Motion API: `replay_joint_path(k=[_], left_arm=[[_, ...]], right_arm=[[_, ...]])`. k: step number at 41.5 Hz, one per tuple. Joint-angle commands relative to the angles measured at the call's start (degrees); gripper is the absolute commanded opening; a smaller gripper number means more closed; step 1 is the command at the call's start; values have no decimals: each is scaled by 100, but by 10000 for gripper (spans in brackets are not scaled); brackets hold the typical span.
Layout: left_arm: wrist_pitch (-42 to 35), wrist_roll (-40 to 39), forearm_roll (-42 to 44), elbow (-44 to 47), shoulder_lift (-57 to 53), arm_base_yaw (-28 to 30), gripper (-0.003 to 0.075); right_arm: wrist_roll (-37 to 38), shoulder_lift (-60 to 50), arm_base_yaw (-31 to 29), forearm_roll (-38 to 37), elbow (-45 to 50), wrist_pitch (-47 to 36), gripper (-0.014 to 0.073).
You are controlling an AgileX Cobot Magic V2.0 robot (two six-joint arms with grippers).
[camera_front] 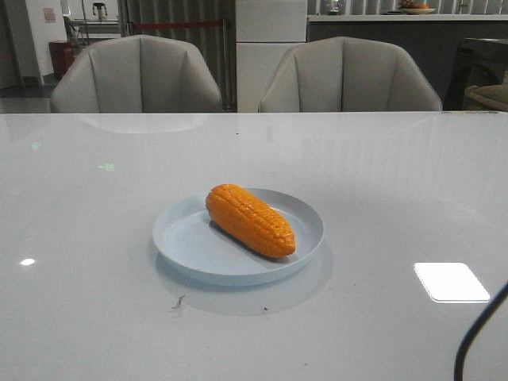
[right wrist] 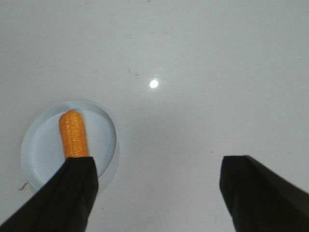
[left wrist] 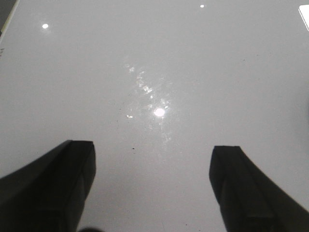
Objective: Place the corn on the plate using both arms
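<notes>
While neither arm shows in the front view, both wrist cams do: left gripper (left wrist: 152,191), dark matte angular fingers, jaws spread wide, nothing between them, only bare glossy grey table (left wrist: 159,58) below. Centre of the front view: round shallow pale blue plate (camera_front: 178,238) with low raised rim, and the orange-yellow glossy plastic corn cob (camera_front: 250,220) with rows of bumpy kernels lies on it, diagonal, one end near the far-left rim, the other toward the near-right rim, fully inside the rim as far as I can see. Right gripper (right wrist: 157,191), same black fingers, jaws also wide apart and empty; its cam sees plate and cob beyond one finger, which hides the near end of the cob, so it sits well clear of both. Judgement: placement looks done. Handling, if a regrip is needed: cob likely light, stiff, hollow plastic; glossy so somewhat slippery, kernel ridges give some bite. It's tapered and round, so it will roll or squirt out if pinched near an end. Grab across the thick middle, jaws square to its long axis. Far right of the front view: bright light patch and a dark cable (camera_front: 476,341) at the table edge.
</notes>
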Motion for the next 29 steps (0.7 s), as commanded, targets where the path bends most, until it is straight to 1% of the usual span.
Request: replay_joint_path(k=[1,8,12,18,22,29], left_arm=[[-381,-40,5,-157,-77,2,546],[-381,-40,5,-157,-77,2,546],[-381,-40,5,-157,-77,2,546],[-491,-40,5,-157,-77,2,546],[-600,-40,5,-157,-77,2,546],[-674,-40,5,-157,-77,2,546]], right_arm=[[-15,-849,-332,28,867,-1014,623],[-21,-2081,-732,-244,2547,-1709,623],[-21,-2692,-828,-401,3321,-1786,623],[-15,-3434,-835,-416,4232,-1787,623],[-15,-3790,-835,-411,4649,-1882,623],[-15,-3962,-835,-411,4767,-1851,623]])
